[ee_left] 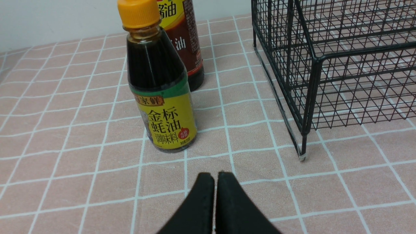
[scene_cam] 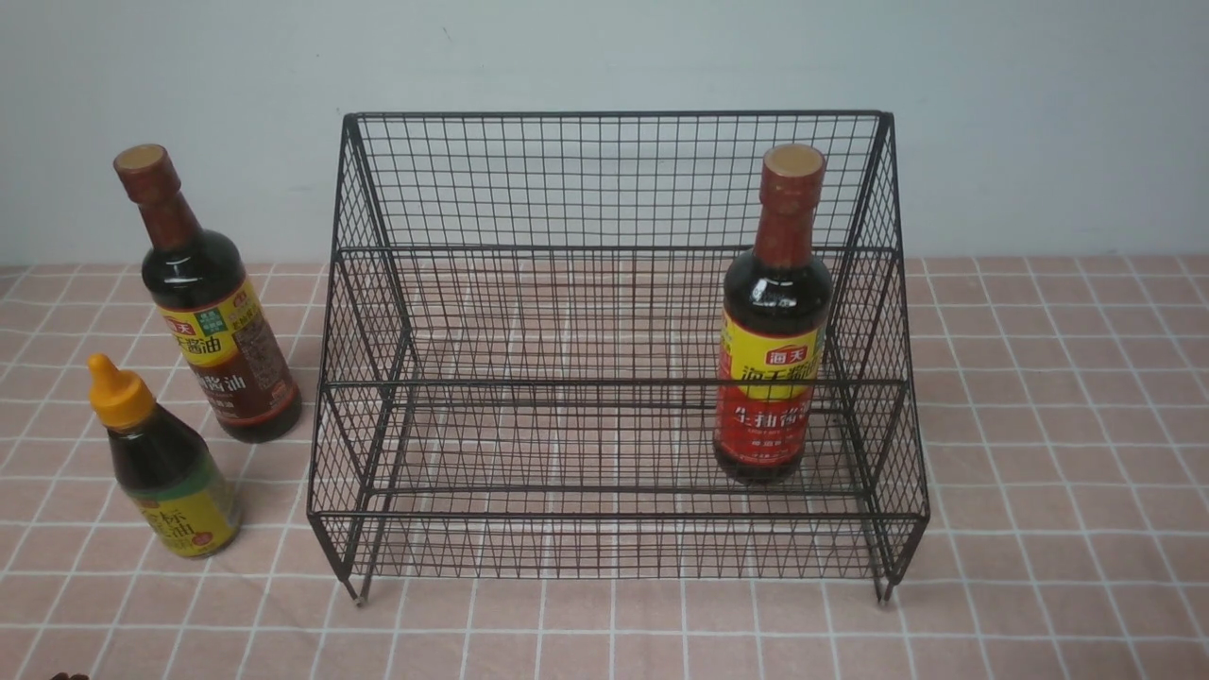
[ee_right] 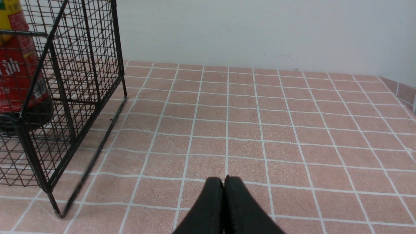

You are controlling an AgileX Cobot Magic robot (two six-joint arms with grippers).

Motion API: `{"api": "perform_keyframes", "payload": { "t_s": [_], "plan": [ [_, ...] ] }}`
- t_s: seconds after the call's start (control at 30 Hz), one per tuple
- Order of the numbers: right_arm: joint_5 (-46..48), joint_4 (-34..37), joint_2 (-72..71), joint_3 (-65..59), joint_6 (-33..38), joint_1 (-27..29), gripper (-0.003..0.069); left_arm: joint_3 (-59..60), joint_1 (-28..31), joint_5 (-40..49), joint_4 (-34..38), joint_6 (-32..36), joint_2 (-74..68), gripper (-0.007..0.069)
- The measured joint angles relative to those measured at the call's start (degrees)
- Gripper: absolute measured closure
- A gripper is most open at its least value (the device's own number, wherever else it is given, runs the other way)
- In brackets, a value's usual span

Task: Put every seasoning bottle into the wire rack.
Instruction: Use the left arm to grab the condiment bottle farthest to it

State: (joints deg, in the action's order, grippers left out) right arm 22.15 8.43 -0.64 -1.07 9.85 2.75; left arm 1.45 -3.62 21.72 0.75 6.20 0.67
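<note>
Taking 12 o'clock as toward the back wall, we see the wire rack (scene_cam: 614, 115) standing mid-table on the pink checked tablecloth (scene_cam: 1039, 425). The red-label bottle (scene_cam: 773, 378) stands upright inside it, at 3 o'clock of the rack's middle, on one of the lower steps; we cannot tell which.

The other two bottles are outside, at 9 o'clock of the rack. The brown-label bottle (scene_cam: 222, 349) is upright on the cloth, and the short bottle (scene_cam: 170, 472) with the orange cap sits just beside it at its 7 o'clock.

Our left gripper (ee_left: 215, 177) has its two black fingers pressed together with nothing between them. The short bottle is near it at roughly 11 o'clock, not touching, with the brown-label bottle right behind it. The rack's front foot is at about 1 o'clock.

Our right gripper (ee_right: 223, 180) is likewise pinched closed and empty. The rack's side wall is at its 10 o'clock, apart from it, with the red-label bottle showing through the mesh.
</note>
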Motion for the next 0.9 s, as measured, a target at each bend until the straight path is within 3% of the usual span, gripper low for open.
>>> {"api": "perform_keyframes", "payload": {
  "t_s": [0.8,0.9],
  "plan": [
    [0.0,0.04,0.0,0.0,0.0,0.0,0.0672,0.0,0.0,0.0,-0.75,0.29,0.0,0.0631],
    [0.0,0.04,0.0,0.0,0.0,0.0,0.0672,0.18,0.0,-4.01,-1.35,0.17,0.0,0.0631]
  ]
}}
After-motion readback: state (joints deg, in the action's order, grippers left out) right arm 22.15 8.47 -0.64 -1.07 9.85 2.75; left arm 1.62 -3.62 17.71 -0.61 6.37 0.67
